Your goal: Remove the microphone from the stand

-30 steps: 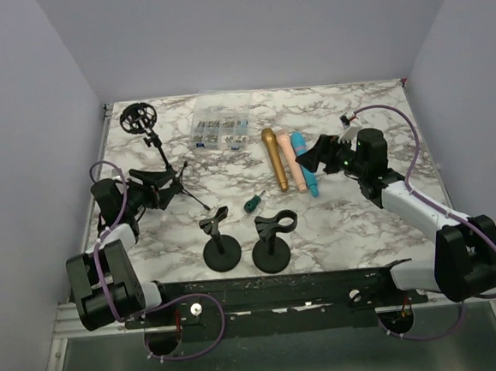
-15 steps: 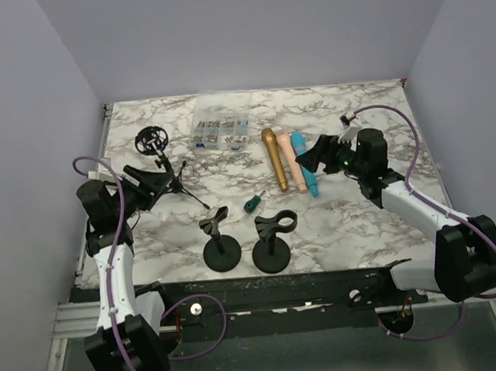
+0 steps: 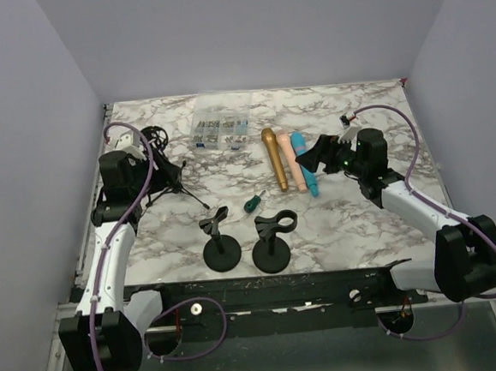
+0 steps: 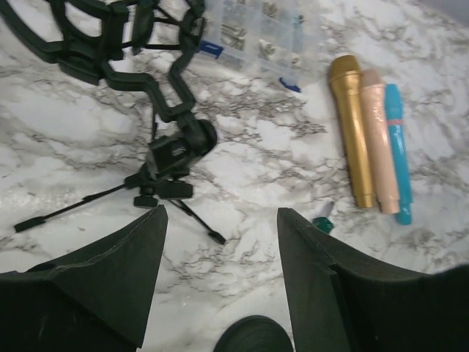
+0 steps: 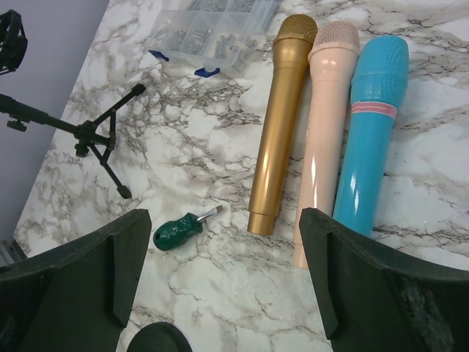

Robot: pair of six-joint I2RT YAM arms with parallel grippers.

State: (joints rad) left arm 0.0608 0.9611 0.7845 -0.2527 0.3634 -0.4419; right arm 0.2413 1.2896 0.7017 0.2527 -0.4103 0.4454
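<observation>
"Three microphones, and none sits in a stand. The gold microphone [image 5: 278, 125], the pink microphone [image 5: 320, 139] and the blue microphone [image 5: 368, 132] lie flat on the table [image 3: 371, 116], right of centre, side by side and touching."

"So the clips are bare?"

"Yes. The left desk stand [image 3: 220, 239] and the right desk stand [image 3: 273, 239], both at the near edge, show open, unfilled clips. The shock mount [image 4: 95, 37] on the tripod stand [image 4: 172, 150] at far left holds nothing either. I'd judge the removal done. Packed together like that, the microphones brace one another against rolling."

"And the grippers?"

"The left gripper [image 4: 220, 213] hangs above the tripod stand, jaws spread wide with nothing between them. The right gripper [image 5: 223, 216] hovers near the microphones' handle ends, even wider and empty."

"Room to move?"

"It's tight on the left. The side wall is just beside that arm, the tripod legs splay beneath it, and the parts box [image 3: 219, 131] is just right of the mount. The right arm has open marble to its right and far side. The only things close are the microphones; the screwdriver [image 5: 183, 227] lies near the gold handle."
</observation>
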